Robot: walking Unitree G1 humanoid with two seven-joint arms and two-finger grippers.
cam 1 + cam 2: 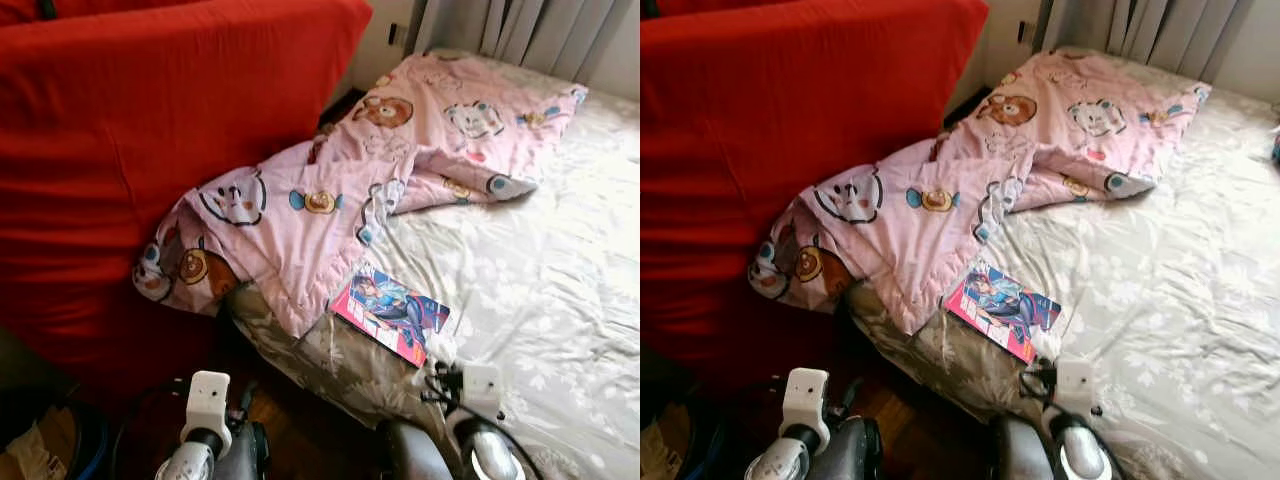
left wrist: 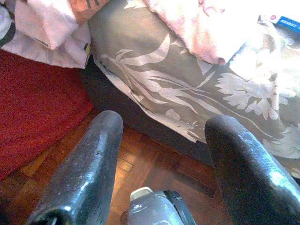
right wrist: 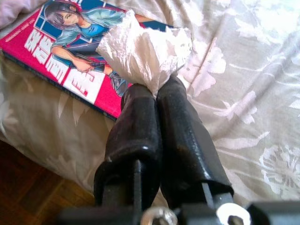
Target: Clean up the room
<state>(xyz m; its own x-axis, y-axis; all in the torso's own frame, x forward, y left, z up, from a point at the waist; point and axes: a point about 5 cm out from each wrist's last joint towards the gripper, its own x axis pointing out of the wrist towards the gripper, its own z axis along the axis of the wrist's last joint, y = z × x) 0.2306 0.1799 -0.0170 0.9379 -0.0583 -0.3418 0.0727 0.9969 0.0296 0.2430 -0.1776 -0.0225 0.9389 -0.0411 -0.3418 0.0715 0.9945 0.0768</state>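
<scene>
While the right gripper (image 3: 154, 91) pinches a crumpled tissue (image 3: 143, 49), the comic book (image 3: 70, 47) lies just beyond at the bed (image 1: 540, 290) edge; left gripper (image 2: 161, 140) spread, idle.

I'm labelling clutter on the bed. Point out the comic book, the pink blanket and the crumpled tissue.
comic book (image 1: 392, 313), left eye view, cover middle
pink blanket (image 1: 300, 215), left eye view, middle fold
crumpled tissue (image 3: 143, 49), right wrist view, middle of the wad

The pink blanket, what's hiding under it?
The pink blanket covers part of the flowery bedsheet and a corner of the comic book. Anything else beneath is covered.
</scene>
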